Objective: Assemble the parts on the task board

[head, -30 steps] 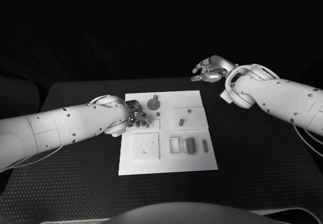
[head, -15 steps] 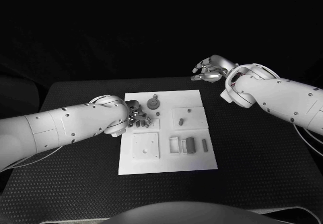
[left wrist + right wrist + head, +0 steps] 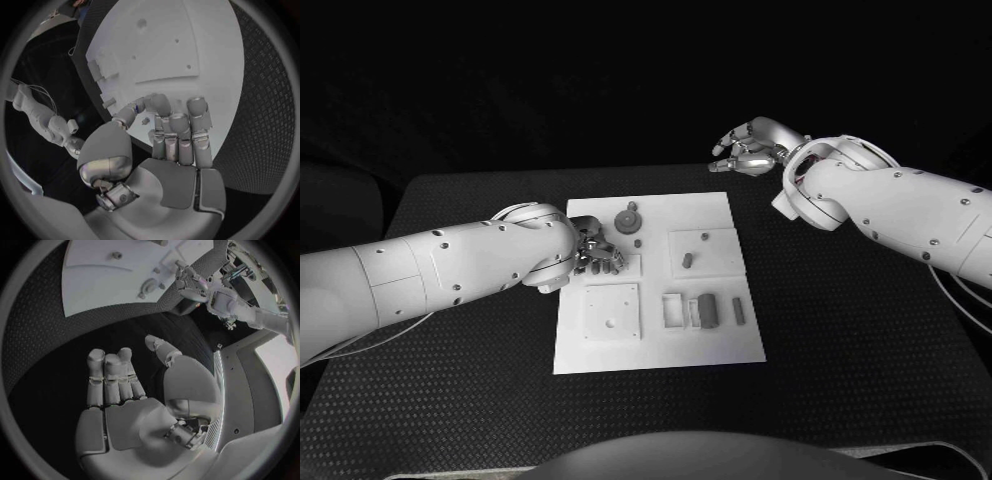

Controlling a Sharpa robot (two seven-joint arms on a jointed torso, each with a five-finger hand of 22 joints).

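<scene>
Head view had the white board [image 3: 661,290] lying at the middle of the black table [image 3: 862,330]. The left arm came in from nine o'clock, and its left hand [image 3: 596,250] hovered over the board's edge at about ten o'clock, bent down from the wrist. In the left wrist view that hand [image 3: 169,135] had its fingers [image 3: 199,125] stretched side by side and slightly curled over the board [image 3: 181,45], with the thumb set against the fingertips. A small dark piece [image 3: 135,107] seemed to sit at the thumb tip, but whether the hand pinched it I could not tell.

The right arm reached in from three o'clock, and its right hand [image 3: 750,150] hung above the table past the board's one o'clock corner, well apart from it. The right wrist view showed that hand [image 3: 131,385] with palm bare, fingers [image 3: 112,372] together and loosely extended, thumb spread, grasping nothing.

Small grey parts [image 3: 708,310] rested on the board toward five o'clock, and a round one [image 3: 632,218] near twelve.
</scene>
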